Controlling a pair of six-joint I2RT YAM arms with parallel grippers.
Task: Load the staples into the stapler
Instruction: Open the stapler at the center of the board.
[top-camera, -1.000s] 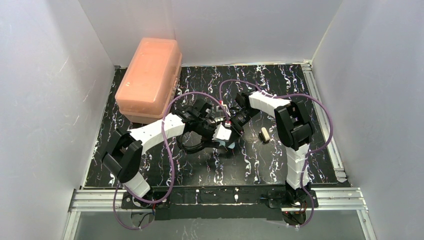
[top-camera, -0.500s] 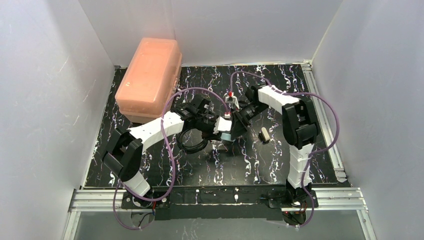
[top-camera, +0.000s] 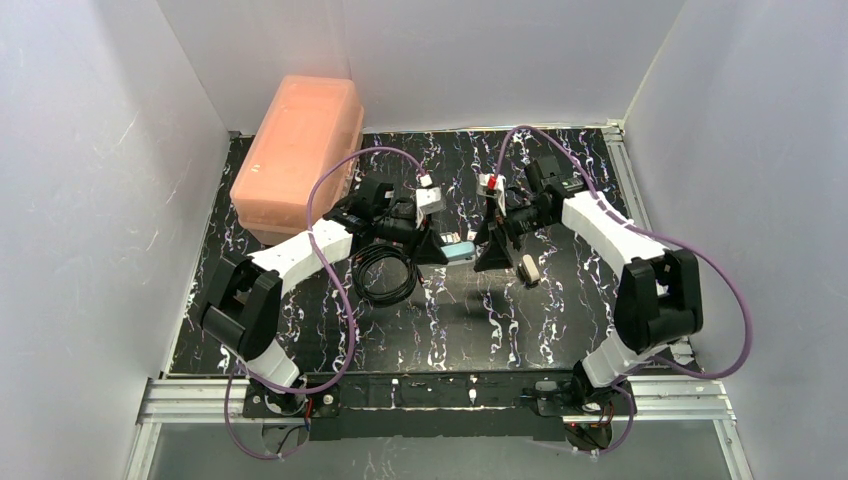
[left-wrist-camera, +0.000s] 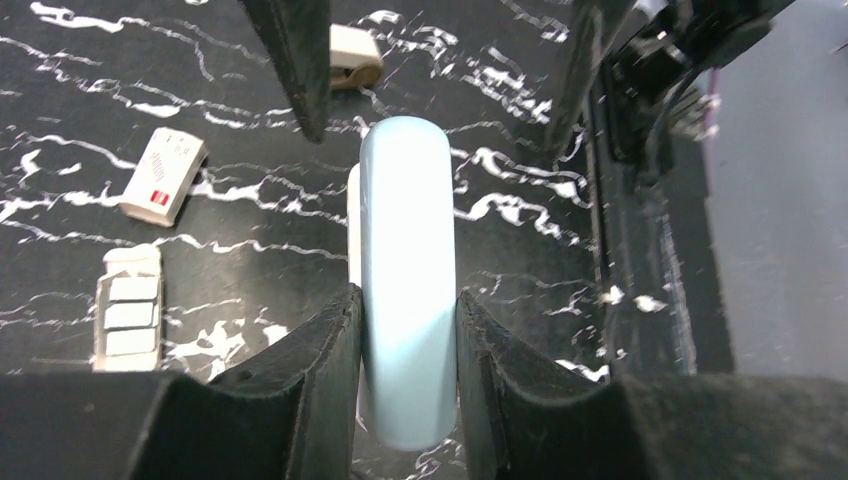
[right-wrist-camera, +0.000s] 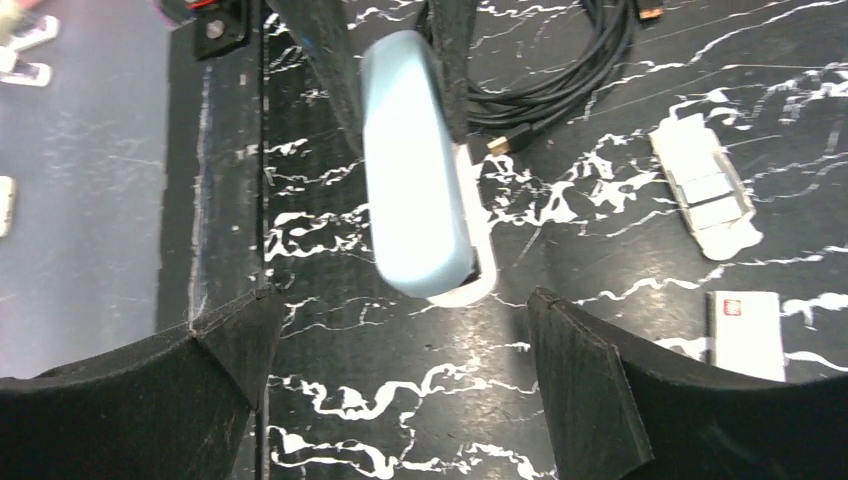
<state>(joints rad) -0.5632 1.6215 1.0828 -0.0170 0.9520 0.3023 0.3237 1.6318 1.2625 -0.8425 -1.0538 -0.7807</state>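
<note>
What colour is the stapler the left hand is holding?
The stapler is light blue; the left wrist view shows it best.

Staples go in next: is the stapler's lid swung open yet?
No, shut: the stapler shows its blue top lying along its white base in both wrist views, with no metal channel exposed.

I am seeing soft, even light falling from overhead in the top view; the white walls are bouncing it around, so shadows on the black table are barely showing. In the left wrist view the stapler is washing out towards white, and the left fingers are blurring into flat black up close. In the right wrist view the right fingers are going soft too, and a grey sheen is glaring across the table's left side.
</note>
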